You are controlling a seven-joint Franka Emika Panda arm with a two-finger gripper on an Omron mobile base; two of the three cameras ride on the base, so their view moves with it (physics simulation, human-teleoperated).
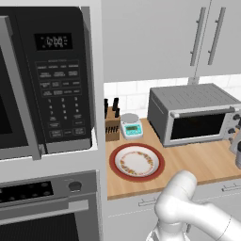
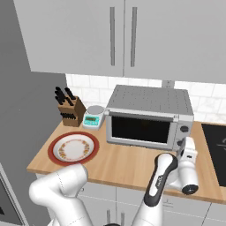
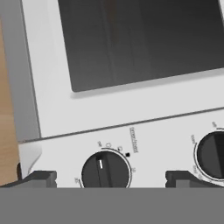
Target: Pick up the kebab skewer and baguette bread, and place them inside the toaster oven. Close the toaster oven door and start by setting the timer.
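The toaster oven (image 2: 148, 119) stands on the tabletop (image 2: 128, 165) toward the right, its toaster oven door (image 2: 140, 129) shut, with the empty plate (image 2: 73, 148) well to its left. The gripper (image 3: 109, 178) sits close in front of the control panel at the oven's right end, jaws spread wide and holding nothing, one fingertip on either side of the timer knob (image 3: 106, 171). The knob appears to be a small, rigid, smooth-faced dial that likely turns against light resistance, so the jaws should close squarely across its raised centre bar before rotating, since a grip on the round rim may slip.
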